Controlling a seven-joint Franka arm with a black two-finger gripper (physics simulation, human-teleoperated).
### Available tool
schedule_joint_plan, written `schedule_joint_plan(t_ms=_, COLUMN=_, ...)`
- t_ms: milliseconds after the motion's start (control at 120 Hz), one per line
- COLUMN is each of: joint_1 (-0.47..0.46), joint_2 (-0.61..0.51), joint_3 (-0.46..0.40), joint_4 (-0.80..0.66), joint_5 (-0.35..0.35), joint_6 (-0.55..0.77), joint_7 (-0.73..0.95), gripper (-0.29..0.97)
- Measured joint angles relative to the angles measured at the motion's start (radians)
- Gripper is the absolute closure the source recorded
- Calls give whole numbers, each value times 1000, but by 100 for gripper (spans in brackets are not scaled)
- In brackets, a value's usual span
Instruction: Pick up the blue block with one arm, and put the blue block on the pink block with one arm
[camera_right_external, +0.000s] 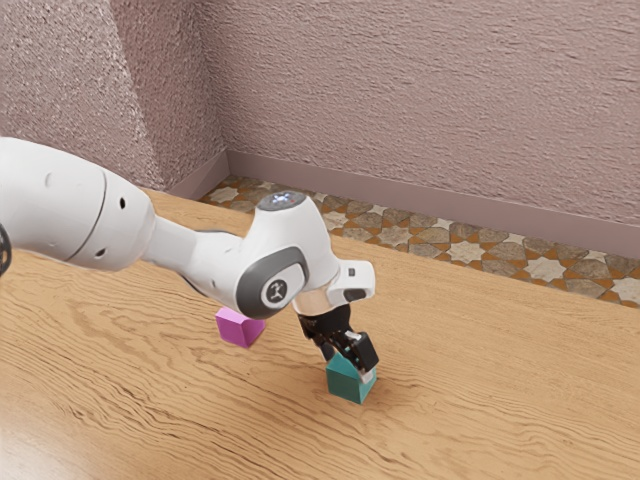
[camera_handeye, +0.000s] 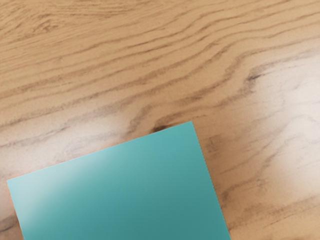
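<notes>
Pink block (camera_right_external: 240, 327) at exterior view's left, on surface (camera_right_external: 480, 400). Blue block (camera_right_external: 349, 383) near, to its right, my jaws low over its top — cannot tell whether spread or pinching. Risk: shallow corner hold — block twists, slips on lift, lands skewed on pink.

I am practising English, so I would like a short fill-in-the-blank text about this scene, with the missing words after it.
1. The blue block and the pink block rest on a ___ table.
2. The gripper is at the ___ block.
3. In the exterior view, the pink block lies to the blue block's ___.
Missing words: wooden; blue; left.
</notes>
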Motion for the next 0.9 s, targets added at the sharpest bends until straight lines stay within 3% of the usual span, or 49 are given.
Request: schedule_joint_plan(t_ms=900, joint_1=0, joint_2=60, joint_3=19, joint_4=34, joint_5=3, joint_6=3, joint_7=1, gripper=0)
